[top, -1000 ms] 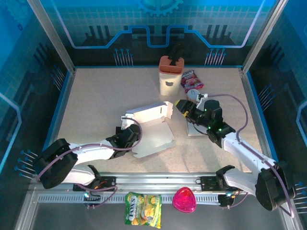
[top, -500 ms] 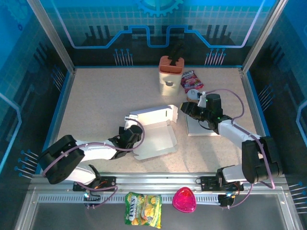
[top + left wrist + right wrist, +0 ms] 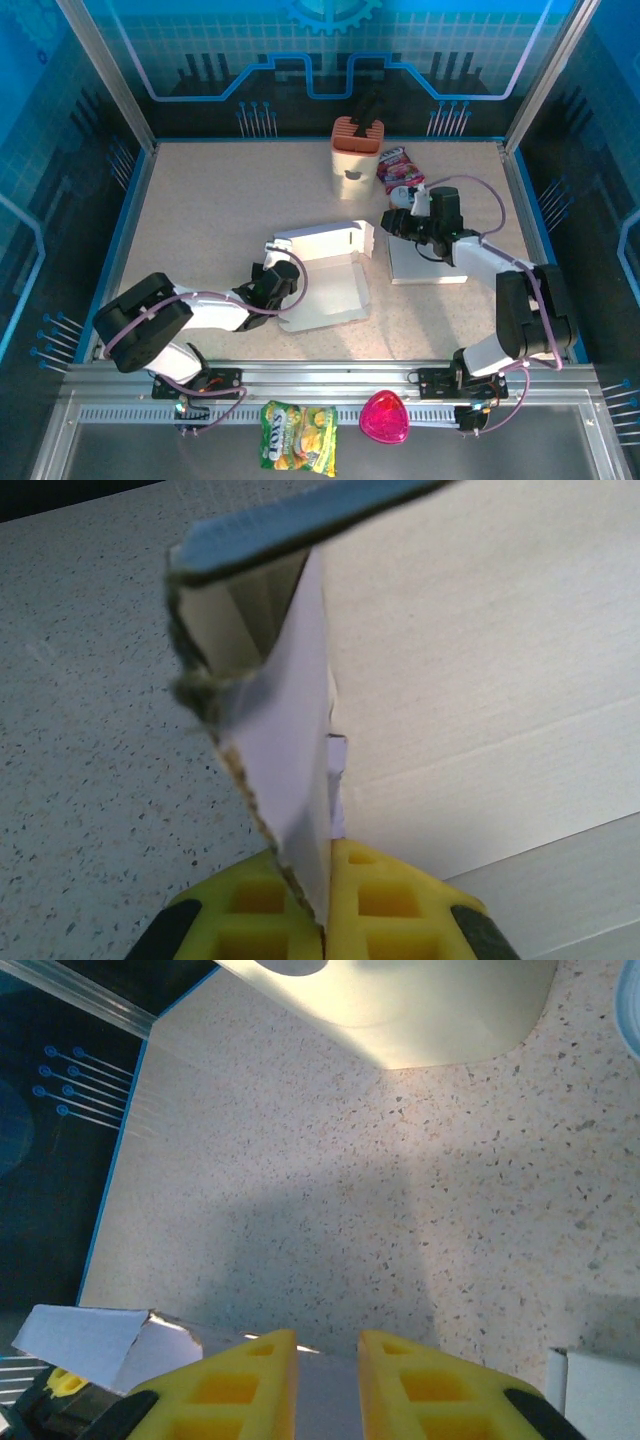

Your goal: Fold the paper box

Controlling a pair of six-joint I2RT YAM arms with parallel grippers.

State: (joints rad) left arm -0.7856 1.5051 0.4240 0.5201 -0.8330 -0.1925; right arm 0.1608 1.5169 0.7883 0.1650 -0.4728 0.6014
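Jaws of the left gripper (image 3: 326, 890) clench a box (image 3: 325, 285) wall at mid-frame. The right gripper (image 3: 327, 1360) has narrowed beside the raised lid (image 3: 322, 236); whether it grips, I cannot tell. Closing looks near.

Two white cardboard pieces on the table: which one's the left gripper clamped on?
The half-folded paper box at centre, one wall raised; the left gripper pinches its left flap. The other sheet lies flat further right.
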